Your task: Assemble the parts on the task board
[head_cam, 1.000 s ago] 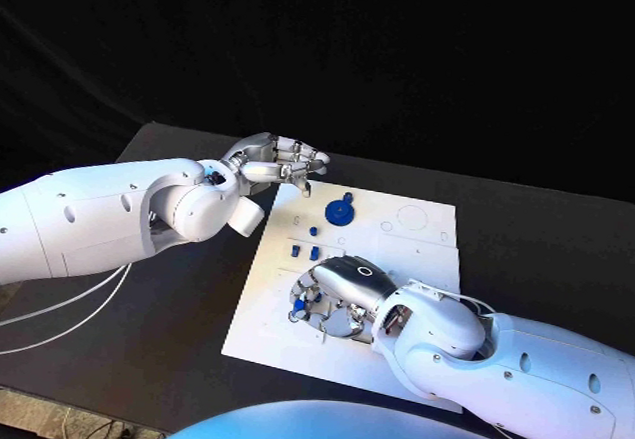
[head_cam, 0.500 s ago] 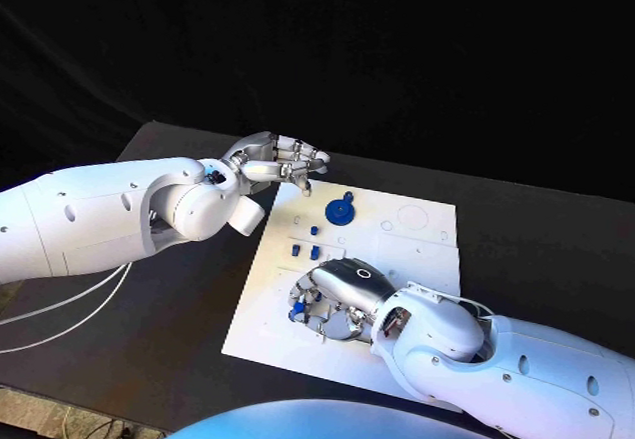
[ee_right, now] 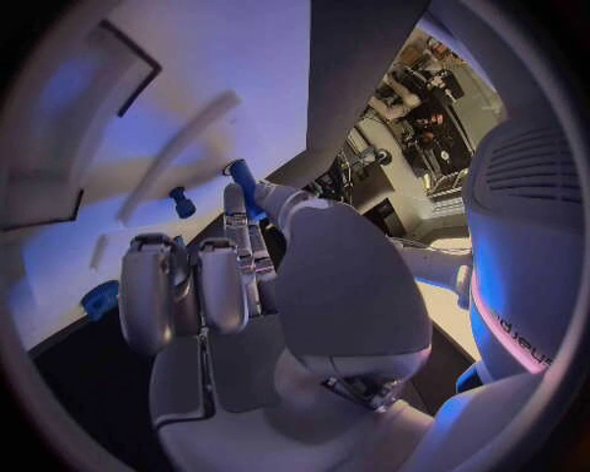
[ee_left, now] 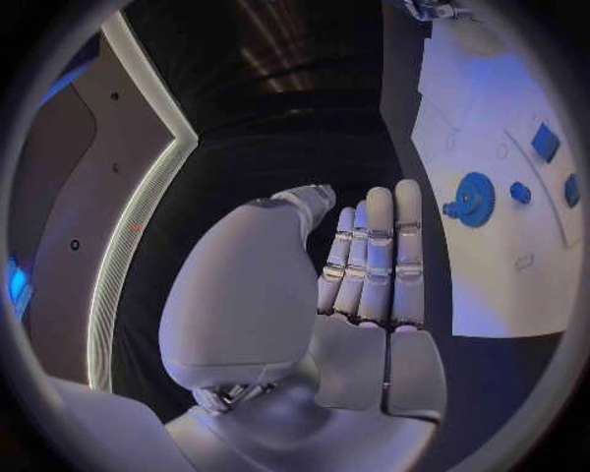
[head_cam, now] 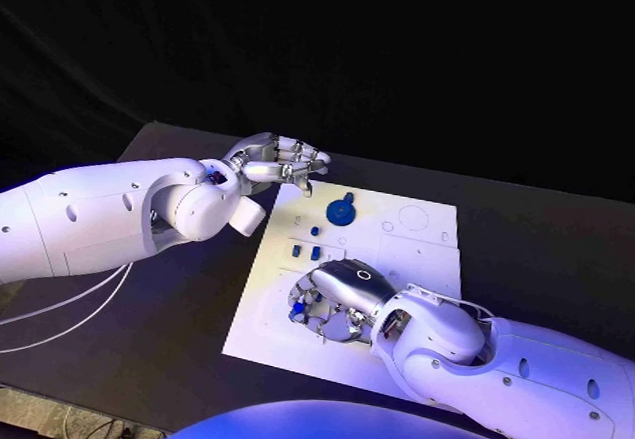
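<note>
table (head_cam: 547,244): black, bearing the task board at its middle
task board (head_cam: 417,248): white plate lying flat on the table, with printed outlines and shallow recesses; also seen past the left hand (ee_left: 492,236) and under the right hand (ee_right: 185,88)
left hand (head_cam: 278,163): raised just off the task board's far left corner, over the black table; fingers (ee_left: 375,256) straight and side by side, thumb alongside, nothing in it
right hand (head_cam: 335,296): low over the near left part of the task board, palm down, fingers curled toward the plate; a slim blue part (ee_right: 242,184) sits pinched between thumb and a fingertip
blue gear (head_cam: 341,212): round toothed part on the far part of the task board, near the left hand and well apart from the right hand; also clear in the left wrist view (ee_left: 473,199)
small blue parts (head_cam: 313,250): a few short pieces on the task board, between the blue gear and the right hand
blue peg (ee_right: 182,203): a small knob standing on the task board just beside the right hand's fingers
</note>
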Available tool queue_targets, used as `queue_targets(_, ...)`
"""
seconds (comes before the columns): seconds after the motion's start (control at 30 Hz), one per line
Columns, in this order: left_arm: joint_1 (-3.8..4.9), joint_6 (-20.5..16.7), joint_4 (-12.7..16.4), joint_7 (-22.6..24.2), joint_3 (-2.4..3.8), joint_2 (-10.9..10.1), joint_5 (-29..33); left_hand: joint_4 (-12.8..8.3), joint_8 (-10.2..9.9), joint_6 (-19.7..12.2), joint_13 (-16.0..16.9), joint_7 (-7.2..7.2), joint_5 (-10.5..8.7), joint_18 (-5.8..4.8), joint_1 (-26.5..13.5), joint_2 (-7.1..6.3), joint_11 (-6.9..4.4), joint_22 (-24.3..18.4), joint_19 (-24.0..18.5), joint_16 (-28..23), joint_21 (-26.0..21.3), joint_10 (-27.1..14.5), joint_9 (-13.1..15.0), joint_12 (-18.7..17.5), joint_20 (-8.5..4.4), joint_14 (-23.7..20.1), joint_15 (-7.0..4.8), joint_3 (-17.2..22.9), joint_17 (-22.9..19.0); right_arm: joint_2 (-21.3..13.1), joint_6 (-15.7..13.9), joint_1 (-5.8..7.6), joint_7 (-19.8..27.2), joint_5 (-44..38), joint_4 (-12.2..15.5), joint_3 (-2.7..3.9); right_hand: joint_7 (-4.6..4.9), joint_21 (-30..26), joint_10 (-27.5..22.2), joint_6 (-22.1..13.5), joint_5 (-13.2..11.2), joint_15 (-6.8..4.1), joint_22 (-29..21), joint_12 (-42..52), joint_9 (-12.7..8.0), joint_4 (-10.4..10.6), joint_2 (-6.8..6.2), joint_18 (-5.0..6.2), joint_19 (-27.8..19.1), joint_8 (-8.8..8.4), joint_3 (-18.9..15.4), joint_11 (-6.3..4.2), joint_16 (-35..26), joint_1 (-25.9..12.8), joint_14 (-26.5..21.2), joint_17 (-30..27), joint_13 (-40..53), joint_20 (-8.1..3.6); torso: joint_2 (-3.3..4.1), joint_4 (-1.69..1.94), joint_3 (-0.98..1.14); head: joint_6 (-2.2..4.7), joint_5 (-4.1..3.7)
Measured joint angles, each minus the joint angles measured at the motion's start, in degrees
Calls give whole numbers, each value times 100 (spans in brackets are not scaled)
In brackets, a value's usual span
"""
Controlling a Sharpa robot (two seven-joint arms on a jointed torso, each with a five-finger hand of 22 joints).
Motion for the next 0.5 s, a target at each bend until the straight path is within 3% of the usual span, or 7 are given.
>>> queue_targets(0.5, 0, 7, 2, -5, 1, -6, 0, 0, 0, 0, 0, 0, 0, 0, 0, 0, 0, 0, 0, 0, 0, 0, 0, 0, 0, 0, 0, 0, 0, 45, 112, -6, -45, -153, -96, -2, -9, 0, 0, -10, -3, 0, 0, 0, 3, -23, -30, 0, 0, 20, 22, 0, 0, -30, 0, -15, -2, 0, 2, -2, 0, -13, 6)
